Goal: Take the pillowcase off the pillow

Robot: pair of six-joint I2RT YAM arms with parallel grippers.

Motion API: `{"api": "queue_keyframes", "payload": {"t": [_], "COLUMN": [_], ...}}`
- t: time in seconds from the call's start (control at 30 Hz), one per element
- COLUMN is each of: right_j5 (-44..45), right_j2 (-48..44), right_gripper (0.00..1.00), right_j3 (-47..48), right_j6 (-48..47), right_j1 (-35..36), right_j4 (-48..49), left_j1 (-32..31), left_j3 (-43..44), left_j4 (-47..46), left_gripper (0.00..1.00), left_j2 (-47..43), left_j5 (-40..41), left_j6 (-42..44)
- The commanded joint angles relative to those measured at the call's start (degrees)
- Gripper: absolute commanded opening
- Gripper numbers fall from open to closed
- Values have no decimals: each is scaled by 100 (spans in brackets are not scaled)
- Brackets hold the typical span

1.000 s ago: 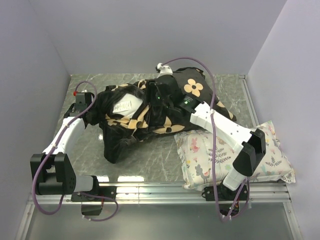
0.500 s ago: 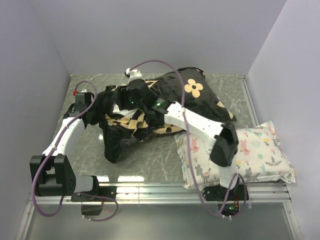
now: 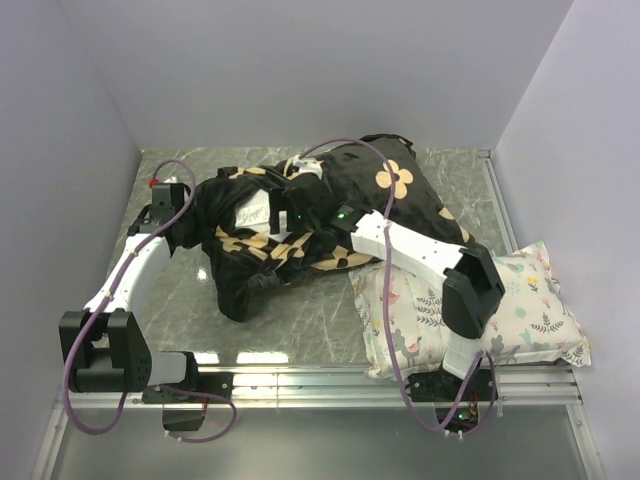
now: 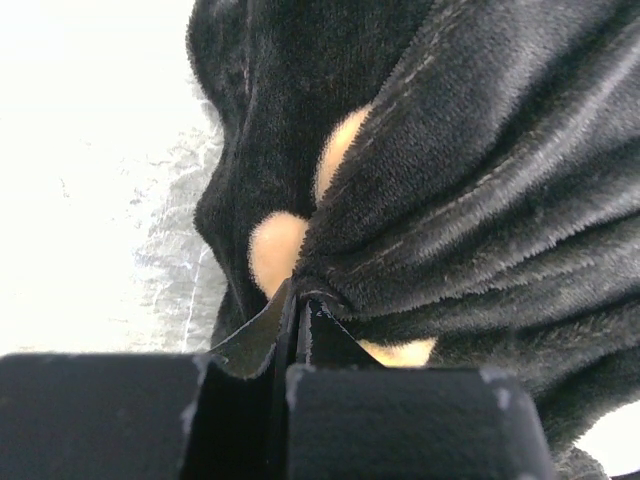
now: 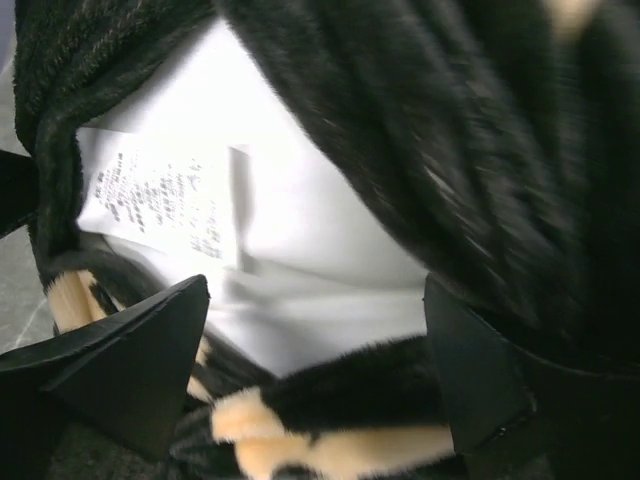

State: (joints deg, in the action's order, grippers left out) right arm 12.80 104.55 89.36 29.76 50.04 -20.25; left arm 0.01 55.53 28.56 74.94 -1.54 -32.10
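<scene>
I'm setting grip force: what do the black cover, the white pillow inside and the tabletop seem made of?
Pillowcase: plush fleece, probably; fuzzy matte pile in soft folds. Pillow: smooth matte white cloth with a printed label. Tabletop: grey veined, glossy with reflections; stone or laminate, unclear.

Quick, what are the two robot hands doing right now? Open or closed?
Left gripper: closed, pinching the pillowcase.
Right gripper: open, holding nothing, facing the exposed pillow.
</scene>
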Motion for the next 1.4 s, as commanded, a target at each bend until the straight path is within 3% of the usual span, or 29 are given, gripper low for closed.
{"api": "queue_keyframes", "payload": {"t": [0.0,0.37,0.47,0.5,0.53,0.57,0.6,0.67,0.7,0.77,0.87,0.97,1.13,1.37], "right_j5": [688,-321,-548,-646,-804,-1075,-1260,-1726,-1998,-2088,-2097,-2009,-1887,-1518], "right_j2": [-304,1058,1199,1208,1217,1208,1147,1041,945,883,804,690,505,250], "right_gripper": [98,100,97,88,41,6,0,0,0,0,0,0,0,0], "right_j3": [-261,705,636,583,539,417,320,-91,-199,-383,-551,-736,-1008,-1254], "right_j6": [-207,-497,-454,-384,-313,-104,-6,187,432,644,996,1304,1761,1824], "right_j1": [-170,-284,-284,-284,-337,-363,-407,-512,-539,-557,-557,-557,-548,-531], "right_j4": [-436,-604,-428,-323,-148,-41,290,783,977,1400,1831,2261,2877,3001], "left_j1": [34,34,-299,-370,-492,-545,-581,-748,-800,-1011,-1424,-1968,-2672,-2726], "left_j3": [300,599,810,898,1099,1222,1493,1767,1882,2216,2497,2446,1656,969], "left_j4": [-26,54,237,316,378,535,607,756,879,1020,1213,1372,1127,774], "left_gripper": [0,0,1,3,6,16,23,38,56,79,95,99,99,99], "left_j2": [109,65,30,21,12,21,12,12,4,-14,-102,-181,-357,91], "left_j5": [286,102,137,189,442,488,566,795,883,1128,1558,2076,2659,2535], "left_j6": [195,248,301,283,274,239,222,187,125,29,-217,-734,-1518,-2212]}}
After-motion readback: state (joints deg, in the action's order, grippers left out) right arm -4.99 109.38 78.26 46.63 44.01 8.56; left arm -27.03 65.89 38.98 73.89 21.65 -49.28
